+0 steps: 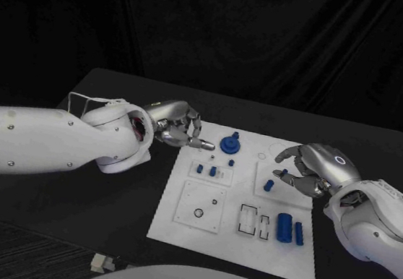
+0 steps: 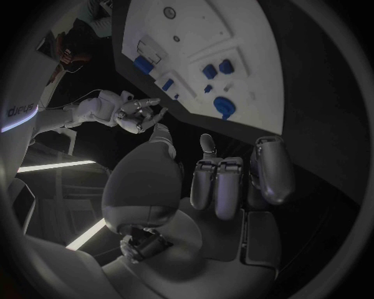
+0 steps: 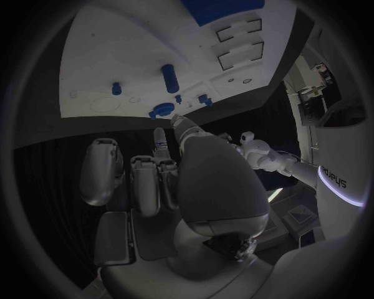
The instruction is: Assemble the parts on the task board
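The left hand (image 1: 175,125) hovers at the far left corner of the task board (image 1: 206,245), which lies flat in the middle of the black table (image 1: 86,193). Its fingers are loosely curled with gaps between them, and nothing is held.

Task status, as judged from the present layout: assembly is partly done at most. On the board's left half, a blue gear-shaped part (image 1: 229,144) stands near the far edge. Just nearer, two small blue pegs (image 1: 212,171) stand upright in a raised white block. Below that, a square white plate (image 1: 200,208) carries a dark round hole with no part in it. In the centre, two rectangular outlined recesses (image 1: 251,222) appear unfilled. Beside them, two blue cylinders (image 1: 290,230) lie loose on their sides; these probably remain to be inserted.

A short blue pin (image 1: 267,185) sits on a raised block just below the right hand (image 1: 309,169). That hand hovers over the board's right edge, fingers curled downward and apart, gripping nothing.

Materials: the board is matte white and rigid. The parts look like smooth moulded plastic. The hands are silver with a metallic sheen and rounded segments.
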`<state>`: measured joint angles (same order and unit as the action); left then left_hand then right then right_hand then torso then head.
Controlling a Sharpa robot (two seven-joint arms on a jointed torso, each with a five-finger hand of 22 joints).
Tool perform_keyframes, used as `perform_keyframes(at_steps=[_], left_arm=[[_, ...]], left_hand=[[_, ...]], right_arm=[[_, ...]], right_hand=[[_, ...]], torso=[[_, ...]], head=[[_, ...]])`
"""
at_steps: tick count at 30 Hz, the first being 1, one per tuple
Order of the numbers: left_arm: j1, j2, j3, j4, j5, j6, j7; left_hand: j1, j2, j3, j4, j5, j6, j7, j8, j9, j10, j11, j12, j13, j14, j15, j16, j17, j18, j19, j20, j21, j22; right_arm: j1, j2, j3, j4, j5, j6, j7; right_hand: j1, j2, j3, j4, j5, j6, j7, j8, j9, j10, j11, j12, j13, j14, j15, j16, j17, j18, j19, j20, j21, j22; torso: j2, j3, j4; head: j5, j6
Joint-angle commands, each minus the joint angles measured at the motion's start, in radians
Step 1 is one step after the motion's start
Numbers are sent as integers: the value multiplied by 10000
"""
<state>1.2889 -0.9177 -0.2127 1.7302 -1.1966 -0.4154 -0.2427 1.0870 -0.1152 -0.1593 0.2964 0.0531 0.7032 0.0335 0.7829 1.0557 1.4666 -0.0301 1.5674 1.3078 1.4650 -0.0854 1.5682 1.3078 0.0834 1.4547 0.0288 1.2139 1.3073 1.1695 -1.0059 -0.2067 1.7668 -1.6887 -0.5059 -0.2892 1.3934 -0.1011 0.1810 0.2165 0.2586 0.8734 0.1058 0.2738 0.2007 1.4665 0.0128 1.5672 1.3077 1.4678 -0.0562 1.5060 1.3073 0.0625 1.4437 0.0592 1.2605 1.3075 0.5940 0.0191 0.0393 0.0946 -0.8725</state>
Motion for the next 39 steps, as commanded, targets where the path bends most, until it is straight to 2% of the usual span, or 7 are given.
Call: perform_keyframes(at_steps=[1,10,16,24,29,35,39], left_arm=[[349,-107,4,102,47,-603,1461],[1139,307,3,-780,52,274,2496],[1128,826,-2,-1362,12,1119,2694],[964,1102,-4,-1615,-1004,1239,3022],[836,1224,-5,-1800,-1313,947,3507],[643,1359,-5,-1985,-1451,724,3952],[519,1319,-5,-2010,-1491,448,4204]], left_hand=[[494,360,261,-58,-53,275,-50,169,42,1042,-117,34,2630,1058,-25,26,2630,-286,183,-33,560,1922],[3840,1574,1900,-354,1671,1110,-79,-1863,-1863,1042,-111,34,2630,1058,-61,26,2630,-322,132,-80,941,1973],[3682,1275,2320,-114,1776,2421,290,-4722,-4799,1042,243,34,2630,1058,296,26,2630,-323,33,168,1052,1964],[4463,886,2923,-475,1481,2665,634,-6099,-6291,811,446,-432,2383,1058,474,26,2630,-254,-229,409,737,1864],[4876,653,3422,-798,1485,2881,782,-6429,-6773,-327,685,-2177,1482,681,734,-512,2341,-90,-1023,598,-209,1614],[4913,244,4367,-744,1440,2997,866,-6625,-7137,-4054,762,-9242,-3186,-1770,827,-3356,519,62,-1947,732,-713,1402],[4858,160,4516,-757,1421,3191,832,-6530,-7135,-3825,707,-9414,-3590,-1647,814,-3255,446,49,-1889,731,-485,1443]], right_arm=[[-20,-35,5,31,-65,-155,34],[-17,-94,6,34,177,-453,295],[-18,-63,6,18,264,-523,425],[-19,-27,6,-2,324,-582,546],[-19,-25,6,5,336,-656,610],[-16,-27,7,42,340,-802,768],[110,-18,8,133,329,-914,911]], right_hand=[[91,13,15,-66,66,52,2,-71,-32,1043,53,36,2631,797,70,-54,1681,55,-27,15,-46,1699],[-122,39,-42,119,-90,80,2,-92,-95,1043,45,36,2631,806,67,-36,1708,52,-11,14,-48,1708],[-240,39,-87,255,-293,95,-8,-104,-139,1043,42,36,2631,809,62,-31,1716,49,3,11,-44,1717],[-243,39,-89,264,-312,97,-8,-105,-144,1043,40,36,2631,812,62,-24,1725,45,10,10,-30,1722],[-240,40,-88,264,-314,97,-9,-105,-145,1043,39,36,2631,811,61,-25,1724,47,7,10,-39,1719],[-194,45,-70,249,-312,116,-19,-98,-151,994,27,-45,2552,808,55,-37,1707,51,2,7,-58,1716],[151,5,41,142,-274,408,-101,0,-187,341,-65,-1223,1458,761,-21,-165,1546,79,-45,-51,-208,1688]], torso=[[5,1,2],[4,0,-2],[-16,4,-18],[38,-1,-6],[32,2,4],[7,-3,3],[-2,-6,5]], head=[[-4,-1],[-14,-1],[-9,-1],[-6,-1],[-63,-1],[-100,-1],[-77,-1]])
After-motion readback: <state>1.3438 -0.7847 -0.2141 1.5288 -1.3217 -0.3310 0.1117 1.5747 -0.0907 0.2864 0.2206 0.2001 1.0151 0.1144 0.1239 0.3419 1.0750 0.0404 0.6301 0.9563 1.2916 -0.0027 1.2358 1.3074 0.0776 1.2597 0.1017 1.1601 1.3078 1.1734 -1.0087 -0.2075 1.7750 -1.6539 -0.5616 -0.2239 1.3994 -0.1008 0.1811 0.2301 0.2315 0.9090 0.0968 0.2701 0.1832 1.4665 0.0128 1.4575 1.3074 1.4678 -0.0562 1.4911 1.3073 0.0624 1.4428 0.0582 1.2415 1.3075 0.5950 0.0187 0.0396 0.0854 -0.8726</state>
